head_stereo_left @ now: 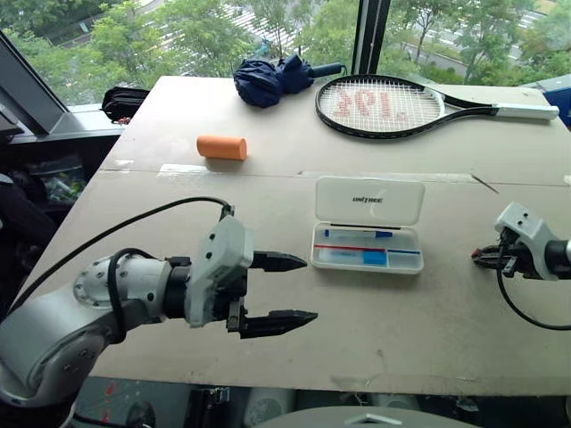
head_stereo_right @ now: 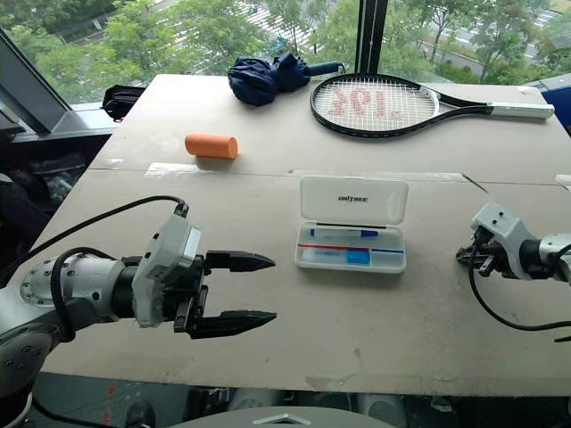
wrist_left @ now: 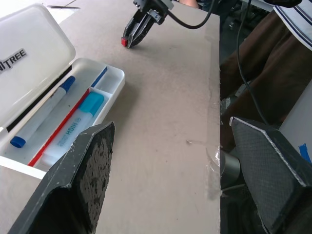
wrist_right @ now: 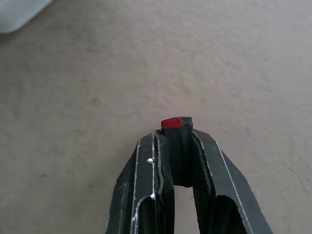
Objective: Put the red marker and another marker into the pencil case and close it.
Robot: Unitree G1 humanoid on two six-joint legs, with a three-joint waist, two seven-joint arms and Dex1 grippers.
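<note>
Pencil case [head_stereo_left: 368,236] lies lid-open near the middle of the desk [head_stereo_left: 294,160], white lid tipped back toward the window, tray toward the robot. In the tray: a blue-capped marker [wrist_left: 41,119] and a flat item with a blue end, with red and blue strips along the dividers. No red marker seen in the tray.

Right gripper [head_stereo_left: 483,258] is low over the desk, well to the right of the case. Fingers pinched onto a small dark object with a red end [wrist_right: 171,123] showing at the tips; it looks like a short block, not a marker. The left wrist view shows the same red tip at the right gripper's fingers.

Left gripper [head_stereo_left: 284,292] hovers above the desk, left of the case and nearer the robot, pointing toward it. Fingers spread wide, nothing between them.

Elsewhere on the desk, far side: orange cylinder [head_stereo_left: 221,147], folded navy umbrella [head_stereo_left: 272,78], tennis racket [head_stereo_left: 393,105].

Step in hand, as judged: pickup of the small block, grip just made or being made. Lid not yet shut.
</note>
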